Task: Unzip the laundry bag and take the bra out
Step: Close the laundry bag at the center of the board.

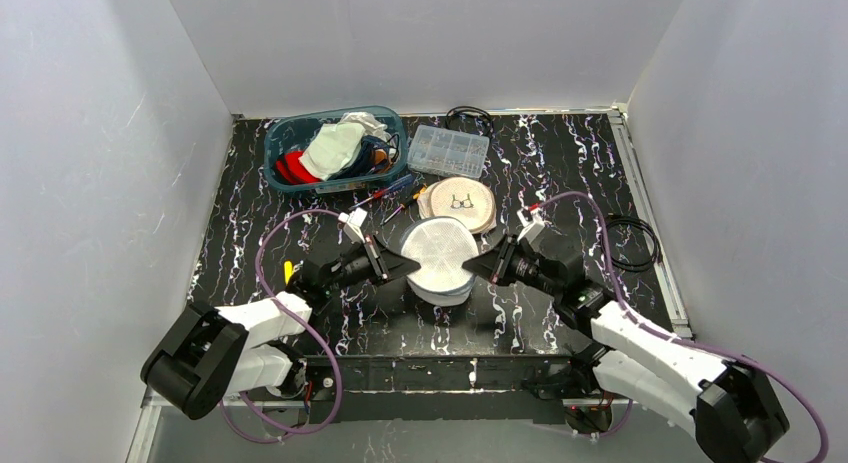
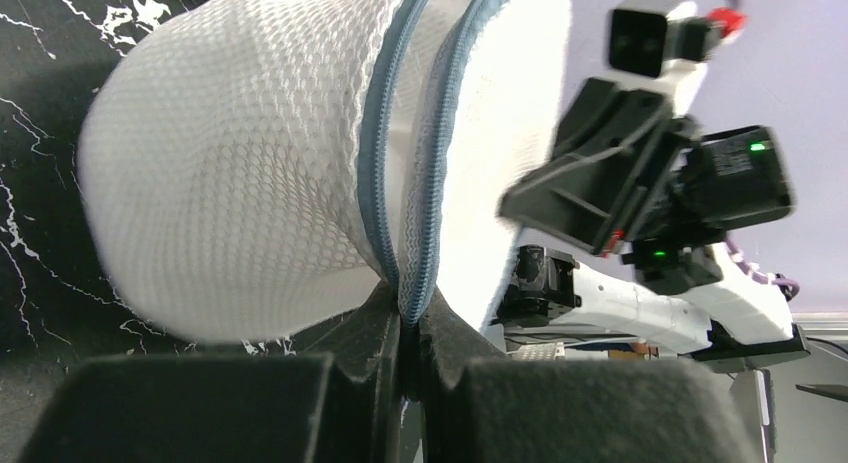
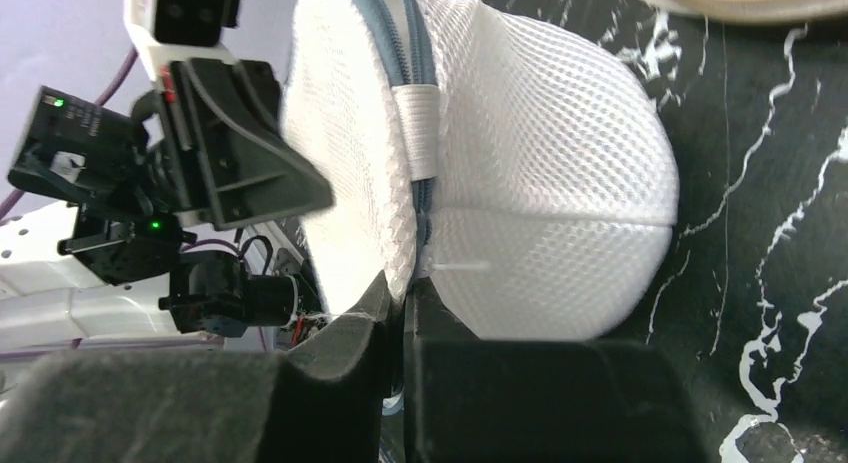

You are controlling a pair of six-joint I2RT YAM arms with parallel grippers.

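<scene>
Top external view: we've got the white mesh laundry bag (image 1: 438, 258) held up at mid-table, pinned between both claws. The left gripper (image 1: 405, 266) is nipped tight on the seam of the bag's blue zipper (image 2: 375, 163). The right gripper (image 3: 400, 293) is clamped on the opposite rim, just below a white tab (image 3: 418, 133). Progress? Partway, we'd say. The zipper reads as open in both wrist views. No bra in sight, so 1 job remains: pulling the bra out.
</scene>
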